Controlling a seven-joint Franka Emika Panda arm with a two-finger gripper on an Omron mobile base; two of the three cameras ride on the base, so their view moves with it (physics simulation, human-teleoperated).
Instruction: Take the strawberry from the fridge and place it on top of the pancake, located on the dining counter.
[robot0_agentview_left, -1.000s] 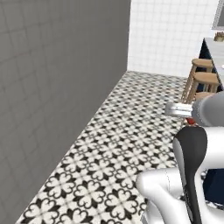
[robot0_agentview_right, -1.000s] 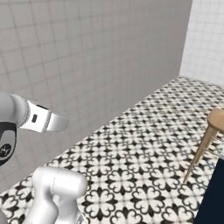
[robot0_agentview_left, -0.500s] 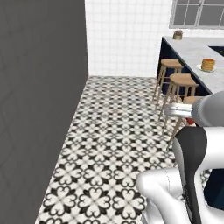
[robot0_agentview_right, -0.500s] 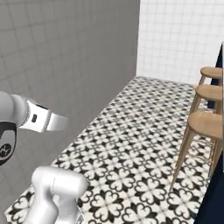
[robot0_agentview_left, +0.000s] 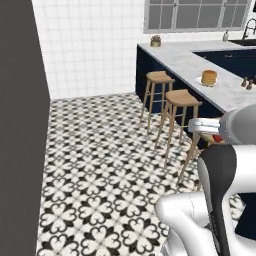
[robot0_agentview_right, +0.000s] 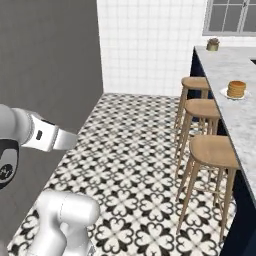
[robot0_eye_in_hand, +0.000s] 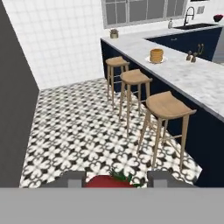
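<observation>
In the hand view, the small red strawberry (robot0_eye_in_hand: 103, 181) with green leaves sits between the two dark fingertips of my gripper (robot0_eye_in_hand: 117, 178), which is shut on it. In the left base view the gripper (robot0_agentview_left: 204, 126) hangs in the air beside the stools, with a bit of red strawberry (robot0_agentview_left: 216, 138) showing under it. The pancake (robot0_agentview_left: 209, 77) (robot0_agentview_right: 236, 89) (robot0_eye_in_hand: 156, 55) is a golden stack on a white plate on the marble dining counter (robot0_agentview_left: 182, 60) (robot0_agentview_right: 240, 120) (robot0_eye_in_hand: 192, 76), well ahead of the gripper. The fridge is out of view.
Three round wooden stools (robot0_eye_in_hand: 168, 107) (robot0_agentview_left: 182, 97) (robot0_agentview_right: 212, 150) stand along the counter's navy base. A small potted plant (robot0_eye_in_hand: 114, 33) sits at the counter's far end, shakers (robot0_eye_in_hand: 191, 55) beyond the pancake. A dark grey wall (robot0_agentview_left: 20, 130) runs on the left. Patterned tile floor (robot0_eye_in_hand: 78, 131) lies between.
The whole picture has swung: the base has turned from the grey wall toward the dining counter, bringing stools and pancake into view. The gripper keeps its hold on the strawberry.
</observation>
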